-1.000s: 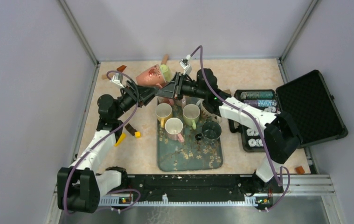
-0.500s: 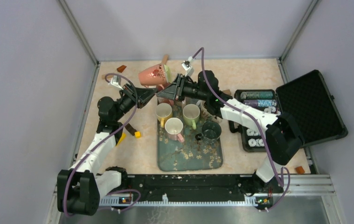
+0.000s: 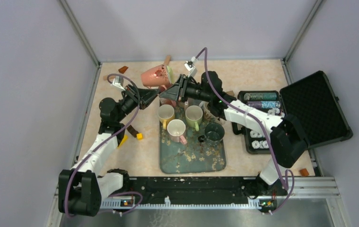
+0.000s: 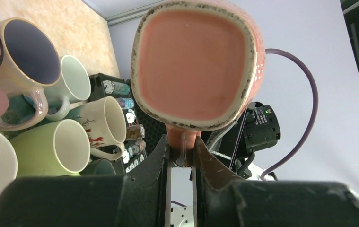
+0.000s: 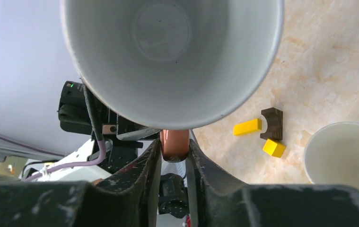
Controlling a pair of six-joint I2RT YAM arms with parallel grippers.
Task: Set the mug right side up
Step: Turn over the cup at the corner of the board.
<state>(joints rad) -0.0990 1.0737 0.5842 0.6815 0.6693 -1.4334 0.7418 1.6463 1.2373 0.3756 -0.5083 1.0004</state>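
- Mug (image 3: 154,75): pink glazed ceramic. We judge it stiff, fairly heavy for a two-finger pinch, slick on the glaze, and likely to chip or break if it drops.
- It hangs in the air on its side, just beyond both sets of fingertips. Its flat base faces the left fingers (image 4: 154,165) and its pale open mouth faces the right fingers (image 5: 146,165).
- We take the handle (image 4: 183,146) to be the best place to hold it, and both sets of fingers are clenched on it, one from each end of the mug.
- The handle is narrow and smooth, so we expect the body could swing around the pinch. We would grip close to the mug's wall and turn it slowly.
- Below the fingers and towards the arm bases lies the tray (image 3: 191,161), with the other mugs (image 3: 176,127) standing mouth-up on it. A slip here could strike them.
- Beyond the right fingertips, down on the desk (image 3: 248,75), we see two yellow blocks (image 5: 247,126), well apart from the mug.
- Compared with a second ago, the mug has barely shifted in the overhead view, sitting only a touch farther from the arm bases.
- The left fingers have drawn in onto the handle since then. The right fingers keep the same grasp, so the mug is now held from both sides.
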